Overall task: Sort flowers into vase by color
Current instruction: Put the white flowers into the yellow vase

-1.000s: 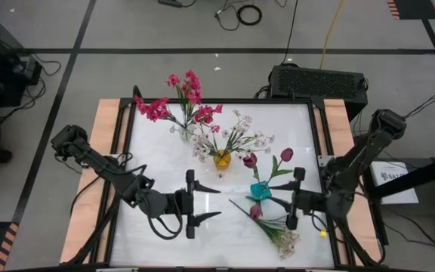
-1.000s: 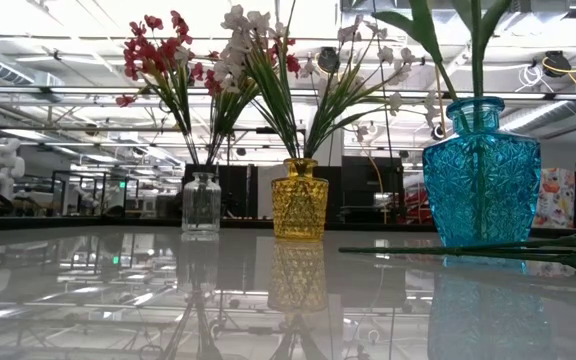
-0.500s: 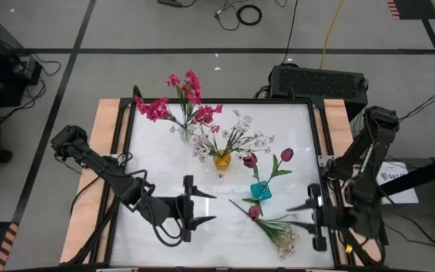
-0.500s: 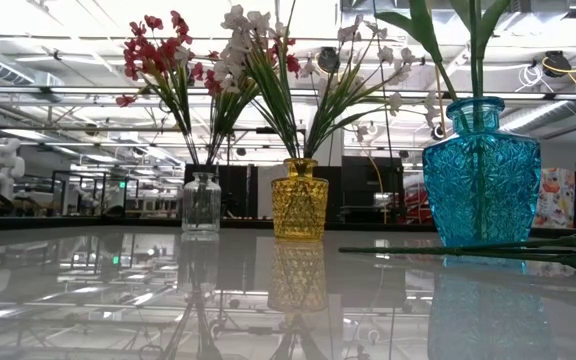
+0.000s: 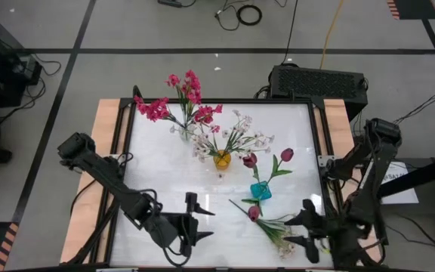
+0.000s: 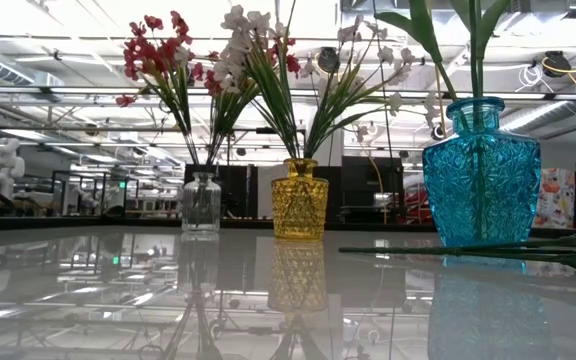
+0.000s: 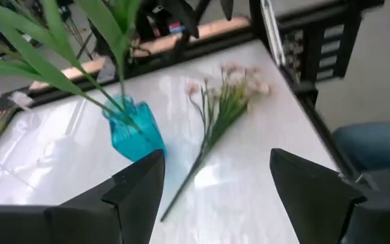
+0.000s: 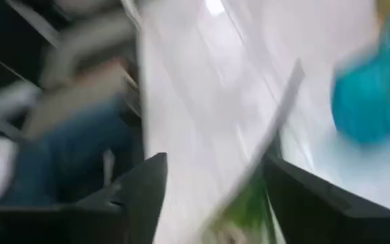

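Note:
Three vases stand mid-table: a clear one (image 5: 183, 133) with magenta-pink sprigs (image 5: 174, 100), a yellow one (image 5: 223, 159) with white sprigs (image 5: 236, 136), and a blue one (image 5: 260, 190) with maroon tulips (image 5: 282, 156). A white-blossom sprig (image 5: 285, 240) lies flat on the table near the blue vase. My left gripper (image 5: 201, 223) is open, left of them near the near edge. My right gripper (image 5: 299, 230) is open, just right of the lying white sprig. The left wrist view shows the blue vase (image 7: 134, 132) and the lying sprig (image 7: 225, 108).
The table's dark frame (image 5: 316, 151) and wooden side strips (image 5: 100, 166) border the white top. A black box (image 5: 317, 81) sits beyond the far edge. In the low view the lying stems (image 6: 488, 252) stretch in front of the blue vase (image 6: 481, 180).
My right gripper has moved toward the near edge, from beside the blue vase to beside the lying white sprig, turning a lot and opening wider. My left gripper has also drawn toward the near edge, still open. The flowers and vases have not moved.

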`<state>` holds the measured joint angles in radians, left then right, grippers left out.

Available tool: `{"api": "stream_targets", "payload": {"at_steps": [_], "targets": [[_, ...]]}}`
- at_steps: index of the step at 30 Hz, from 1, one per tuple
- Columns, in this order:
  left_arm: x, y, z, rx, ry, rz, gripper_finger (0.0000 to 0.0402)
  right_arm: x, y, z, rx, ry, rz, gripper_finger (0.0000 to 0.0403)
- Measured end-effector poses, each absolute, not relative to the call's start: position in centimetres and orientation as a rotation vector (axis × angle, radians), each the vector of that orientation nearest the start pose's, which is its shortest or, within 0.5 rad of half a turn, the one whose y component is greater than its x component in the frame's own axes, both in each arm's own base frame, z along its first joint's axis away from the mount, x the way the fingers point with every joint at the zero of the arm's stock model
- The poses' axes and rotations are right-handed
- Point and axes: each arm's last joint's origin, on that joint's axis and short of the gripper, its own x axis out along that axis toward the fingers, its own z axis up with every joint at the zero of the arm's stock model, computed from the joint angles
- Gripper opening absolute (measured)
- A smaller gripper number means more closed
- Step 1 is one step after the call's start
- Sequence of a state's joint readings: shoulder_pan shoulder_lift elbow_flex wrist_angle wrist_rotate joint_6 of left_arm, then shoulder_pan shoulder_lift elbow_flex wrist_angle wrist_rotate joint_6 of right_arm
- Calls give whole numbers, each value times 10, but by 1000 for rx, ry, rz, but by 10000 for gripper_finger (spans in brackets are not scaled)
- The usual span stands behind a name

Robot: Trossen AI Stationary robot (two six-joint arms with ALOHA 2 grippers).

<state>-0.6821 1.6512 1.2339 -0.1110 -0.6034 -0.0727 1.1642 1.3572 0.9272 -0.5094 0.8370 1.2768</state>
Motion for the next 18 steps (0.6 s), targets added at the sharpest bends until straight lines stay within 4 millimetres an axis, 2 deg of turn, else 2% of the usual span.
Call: {"api": "stream_targets", "payload": {"at_steps": [3,7,13,18], "targets": [[301,-224,263,275,461,-76,274,135,231,224,481,752,-128,259],[305,-225,255,282,477,-80,274,152,229,206,496,915,-166,285],[306,-224,254,282,479,-76,274,174,230,187,462,990,-162,290],[306,-224,254,280,478,-77,274,184,228,168,374,1024,-205,290]]}}
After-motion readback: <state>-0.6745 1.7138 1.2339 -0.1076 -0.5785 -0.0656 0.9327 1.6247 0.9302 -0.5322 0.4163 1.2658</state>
